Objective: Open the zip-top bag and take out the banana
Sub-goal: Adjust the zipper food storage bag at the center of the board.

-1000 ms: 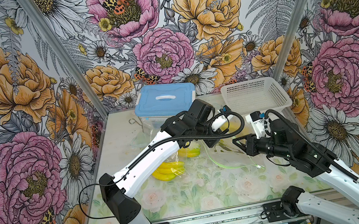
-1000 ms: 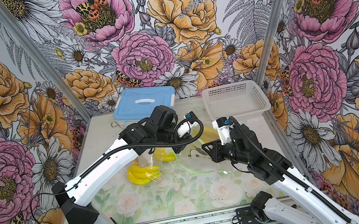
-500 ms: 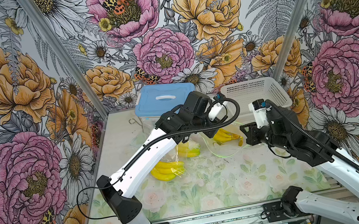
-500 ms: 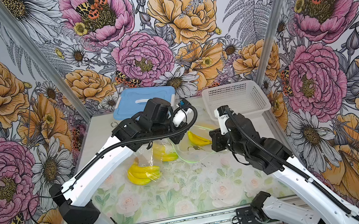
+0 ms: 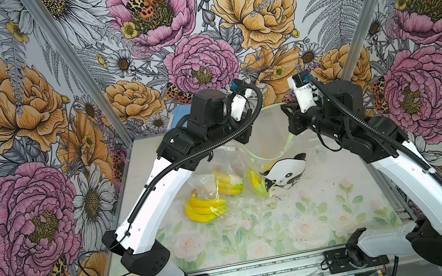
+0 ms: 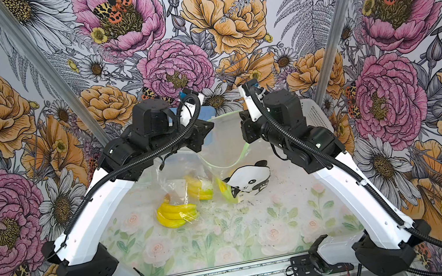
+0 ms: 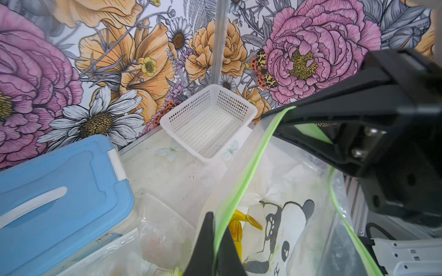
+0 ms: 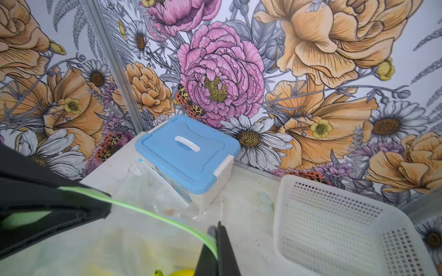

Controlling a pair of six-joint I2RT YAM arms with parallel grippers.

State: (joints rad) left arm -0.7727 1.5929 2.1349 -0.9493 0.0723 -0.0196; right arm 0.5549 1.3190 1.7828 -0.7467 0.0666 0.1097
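Both hands are busy, and that's the worry. The left gripper (image 7: 216, 224) is pinched tight on one lip of the bag (image 5: 286, 176), and the right gripper (image 8: 215, 229) is pinched on the opposite lip. The green zip (image 7: 248, 167) is stretched between them with the mouth gaping. The banana (image 5: 255, 181) sits low in the bag, well below both grippers.

Each hold is only a thin strip of film. Pull further apart and a lip could slip out, or the seam could tear. Free one gripper to reach in and the mouth will likely sag shut (no third hand here).

A wrapped bunch (image 5: 206, 209) under the left gripper could be mistaken for the target. The table (image 5: 305, 222) is flower-printed and speckled with crumbs. A basket (image 7: 229, 102) and a box (image 8: 186, 153) sit beyond the grippers, against floral walls.
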